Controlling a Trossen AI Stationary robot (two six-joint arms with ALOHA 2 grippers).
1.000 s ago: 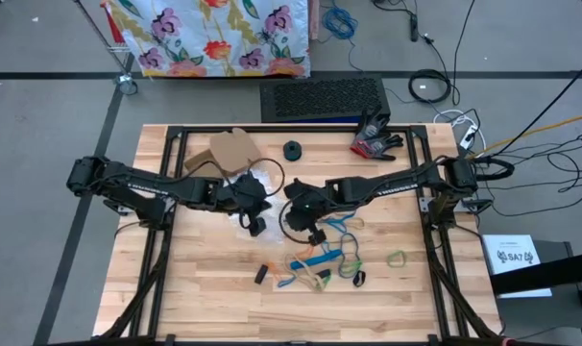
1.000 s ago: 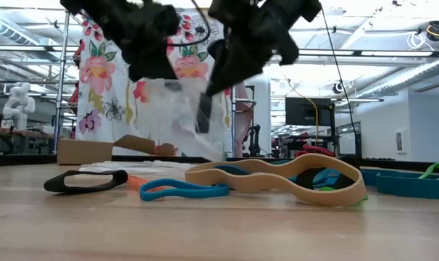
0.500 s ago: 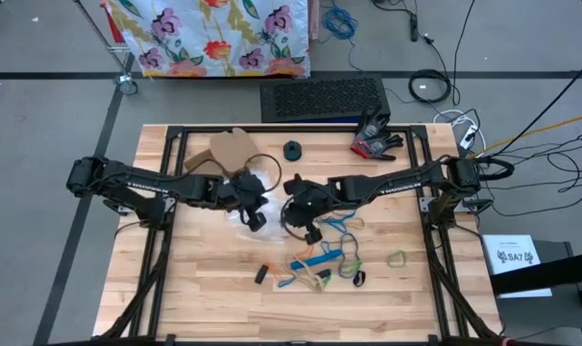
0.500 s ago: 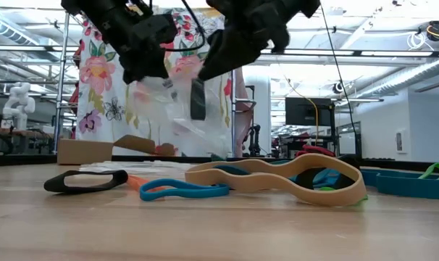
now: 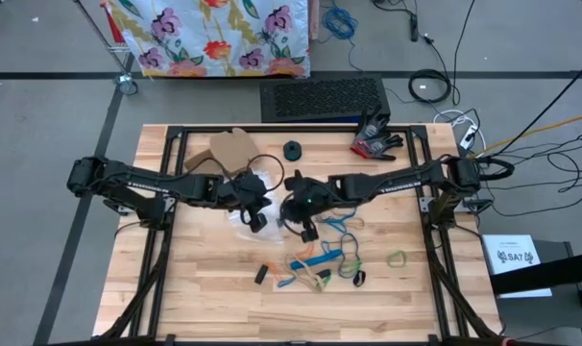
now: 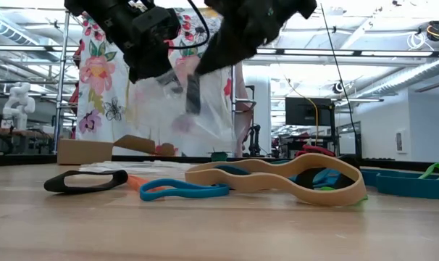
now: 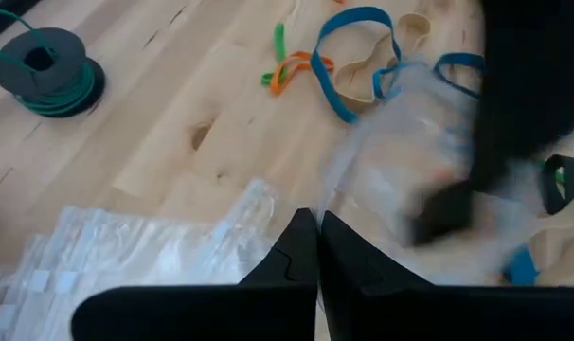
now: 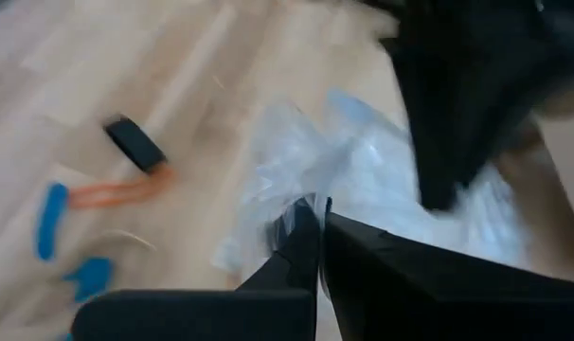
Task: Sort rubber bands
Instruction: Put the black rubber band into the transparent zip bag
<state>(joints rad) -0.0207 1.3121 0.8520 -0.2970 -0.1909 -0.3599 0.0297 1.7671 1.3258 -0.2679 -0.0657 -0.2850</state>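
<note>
A clear plastic bag (image 6: 177, 109) hangs in the air between my two grippers, above the table's middle. My left gripper (image 5: 256, 218) and my right gripper (image 5: 305, 229) are both shut on it. A small dark piece (image 6: 193, 94) shows in or behind the bag; what it is I cannot tell. The rubber bands (image 5: 320, 261) lie loose on the wood near my right gripper: blue, tan, orange, green and black loops. The low view shows a black band (image 6: 85, 180), a blue one (image 6: 183, 191) and a tan one (image 6: 277, 180) flat on the table. My left gripper pinches the clear bag at an edge (image 7: 339, 204) between its two shut fingers, slanting down from the table's left. The bag is lifted clear of the table. My right gripper pinches the bag's crumpled film (image 8: 296, 189) between its shut fingers, slanting down from the table's right. One layer or several, I cannot tell. The bag hangs below both holds.
A heap of clear bags (image 7: 126, 256) lies on the table under my left gripper. A cardboard piece (image 5: 231, 149), a green spool (image 5: 292, 150) and a pair of gloves (image 5: 375, 139) sit toward the far edge. One green band (image 5: 397, 258) lies apart at the right.
My right gripper has rolled about its own line, staying shut. The bag with the dark piece has risen a little between the two grippers. My left gripper has kept still.
</note>
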